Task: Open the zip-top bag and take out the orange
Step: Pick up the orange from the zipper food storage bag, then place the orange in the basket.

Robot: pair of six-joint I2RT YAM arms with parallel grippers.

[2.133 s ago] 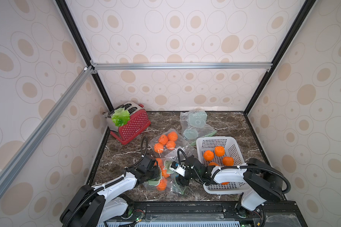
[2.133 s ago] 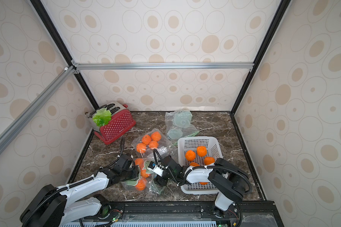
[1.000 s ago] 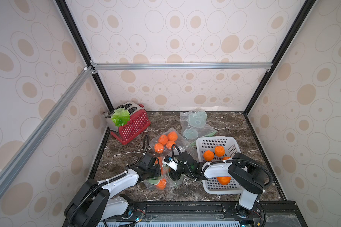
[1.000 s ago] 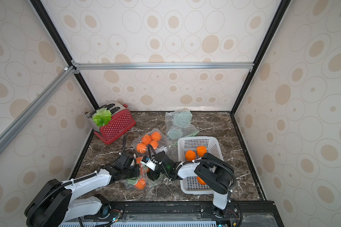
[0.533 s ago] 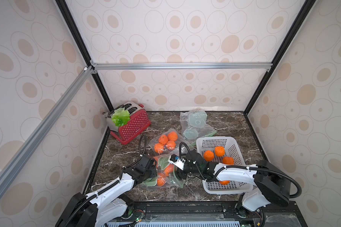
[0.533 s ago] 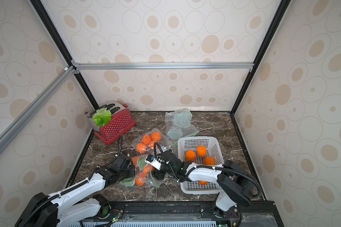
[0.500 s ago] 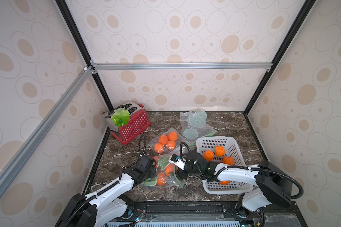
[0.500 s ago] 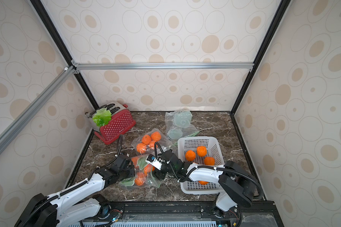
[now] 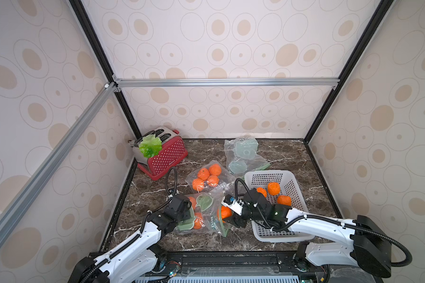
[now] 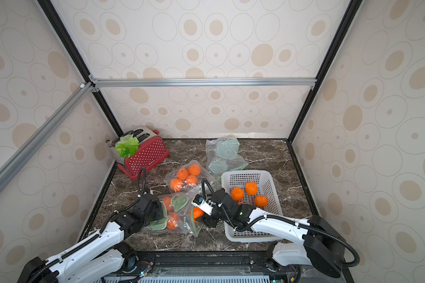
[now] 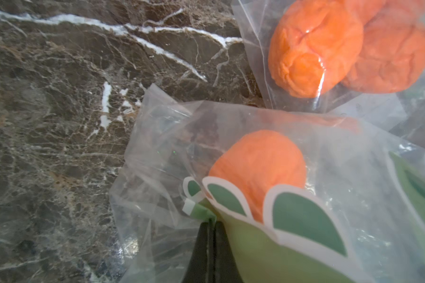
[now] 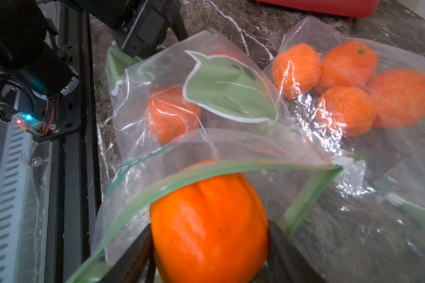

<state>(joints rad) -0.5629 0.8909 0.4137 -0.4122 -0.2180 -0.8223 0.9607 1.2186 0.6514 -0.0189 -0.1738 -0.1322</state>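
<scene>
At bag [image 9: 206,221] mouth facing basket [image 9: 268,172], right claw [image 12: 209,252] grips orange [image 9: 225,212].

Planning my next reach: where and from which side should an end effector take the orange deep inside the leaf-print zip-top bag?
Probably take the deep orange across its round sides, entering through the open zip mouth on the basket side. The left end effector pinches the bag's closed opposite end; the right end effector fills the mouth with the held orange, so clear that first.
</scene>
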